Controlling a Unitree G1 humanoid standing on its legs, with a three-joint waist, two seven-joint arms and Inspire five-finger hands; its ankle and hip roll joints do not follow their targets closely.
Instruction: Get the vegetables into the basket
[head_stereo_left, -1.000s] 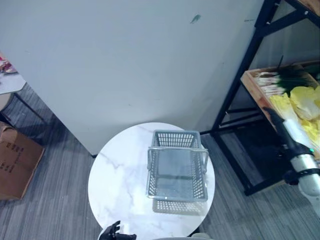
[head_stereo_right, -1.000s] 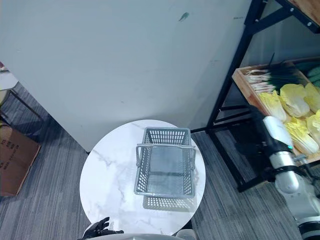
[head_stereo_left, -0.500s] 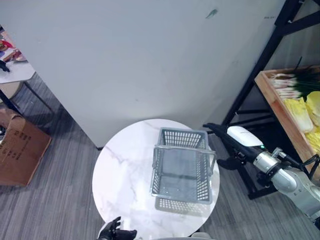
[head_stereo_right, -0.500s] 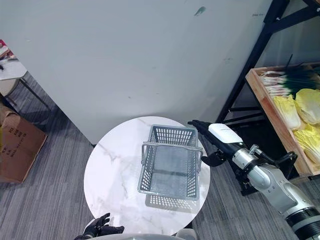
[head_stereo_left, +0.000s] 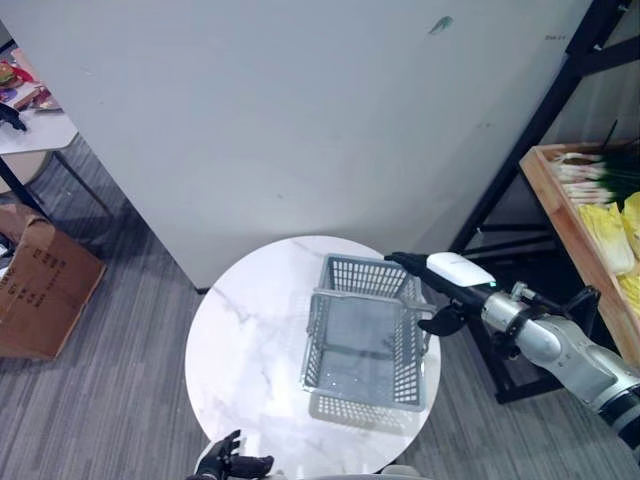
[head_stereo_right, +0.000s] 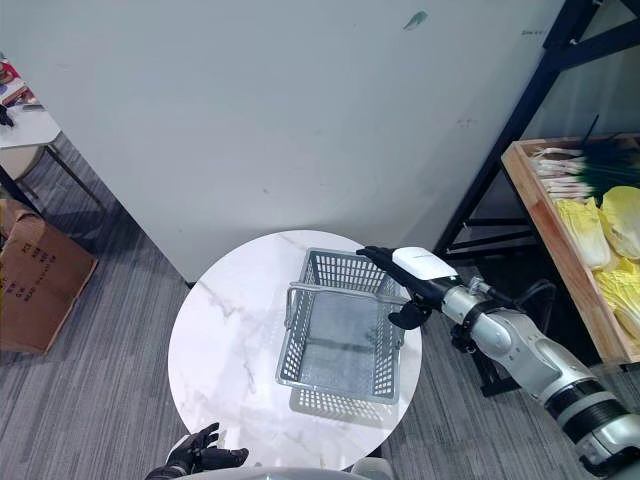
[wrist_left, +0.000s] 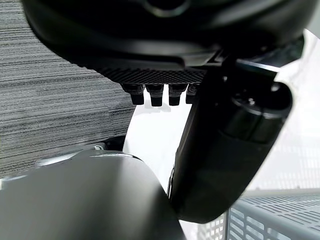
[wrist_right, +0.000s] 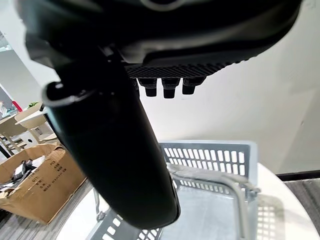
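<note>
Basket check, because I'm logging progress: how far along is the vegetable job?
Nothing looks done: the grey basket on the round marble table holds no vegetables. The right robot hand reaches over the basket's far right corner, fingers straight, carrying nothing. The cabbages and green onions lie in the shelf crate. The left robot hand idles at the table's near edge.

Colours before you

You see a grey mesh basket (head_stereo_left: 362, 335) on a white, grey-veined marble table (head_stereo_left: 240, 350), striped grey carpet (head_stereo_left: 100, 400), pale yellow cabbages (head_stereo_right: 600, 225) and a brown cardboard box (head_stereo_left: 40, 290).
</note>
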